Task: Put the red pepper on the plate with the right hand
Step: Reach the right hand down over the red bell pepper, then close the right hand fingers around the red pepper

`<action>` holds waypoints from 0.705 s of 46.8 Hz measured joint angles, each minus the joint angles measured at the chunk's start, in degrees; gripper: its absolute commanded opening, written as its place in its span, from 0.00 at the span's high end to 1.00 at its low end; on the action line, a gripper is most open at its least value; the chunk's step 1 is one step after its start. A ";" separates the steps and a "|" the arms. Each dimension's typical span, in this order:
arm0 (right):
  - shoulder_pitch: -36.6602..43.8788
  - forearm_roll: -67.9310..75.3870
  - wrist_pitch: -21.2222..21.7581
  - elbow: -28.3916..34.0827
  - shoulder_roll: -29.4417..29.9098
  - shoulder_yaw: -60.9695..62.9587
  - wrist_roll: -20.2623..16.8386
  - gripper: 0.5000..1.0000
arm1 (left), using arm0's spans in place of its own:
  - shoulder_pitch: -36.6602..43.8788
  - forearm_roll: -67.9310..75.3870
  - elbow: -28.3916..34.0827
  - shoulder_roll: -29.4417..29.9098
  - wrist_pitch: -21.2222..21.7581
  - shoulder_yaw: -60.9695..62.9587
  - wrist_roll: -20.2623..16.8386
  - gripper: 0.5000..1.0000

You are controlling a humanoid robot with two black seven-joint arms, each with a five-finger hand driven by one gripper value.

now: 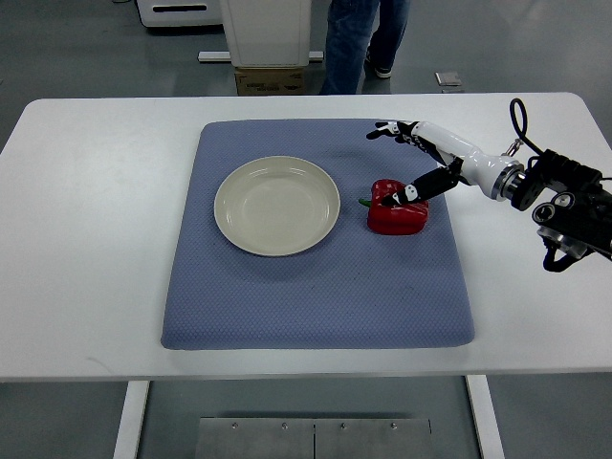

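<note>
A red pepper [396, 216] with a green stem lies on the blue mat [316, 306], just right of the cream plate [276, 205], which holds nothing. My right hand [404, 163] reaches in from the right edge and hovers over the pepper. Its thumb rests on or just above the pepper's top, while the other fingers [392, 128] are spread out toward the far side, away from the pepper. The hand is open and not closed around the pepper. My left arm does not show.
The mat lies on a white table [86, 239]. A person's legs [359, 38] stand beyond the far table edge, next to a cardboard box [271, 80] and a white stand.
</note>
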 measured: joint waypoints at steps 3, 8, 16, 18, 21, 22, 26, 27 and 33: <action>0.02 -1.04 0.01 0.00 0.00 -0.71 -0.09 0.00 | 0.00 0.00 0.00 0.00 0.00 0.00 0.00 0.00; 0.34 -1.59 0.01 0.00 0.08 -2.12 -0.36 0.00 | 0.00 0.00 0.00 0.00 0.00 0.00 0.00 0.00; 0.63 -2.76 -0.03 -0.21 0.23 -4.60 -0.70 0.00 | 0.00 0.00 0.00 0.00 0.00 0.00 0.00 0.00; 0.63 -2.87 -0.05 -0.40 0.22 -4.80 -0.78 0.00 | 0.00 0.00 0.00 0.00 0.00 0.00 0.00 0.00; 0.57 -2.97 -0.12 -0.60 0.19 -4.94 -0.92 0.01 | 0.00 0.00 0.00 0.00 0.00 0.00 0.00 0.00; 0.54 -3.02 -0.16 -0.67 0.20 -5.06 -1.04 0.01 | 0.00 0.00 0.00 0.00 0.00 0.00 0.00 0.00; 0.53 -3.19 -0.49 -1.01 0.34 -5.94 -1.50 0.02 | -0.01 0.01 0.00 0.00 0.00 0.01 0.00 0.00; 0.53 -3.23 -0.63 -1.07 0.40 -6.03 -1.65 0.03 | -0.01 0.01 0.00 0.00 0.00 0.01 0.00 0.00; 0.53 -3.31 -0.87 -1.96 0.74 -6.13 -2.44 0.04 | 0.00 0.02 0.00 0.00 0.00 0.01 0.00 0.00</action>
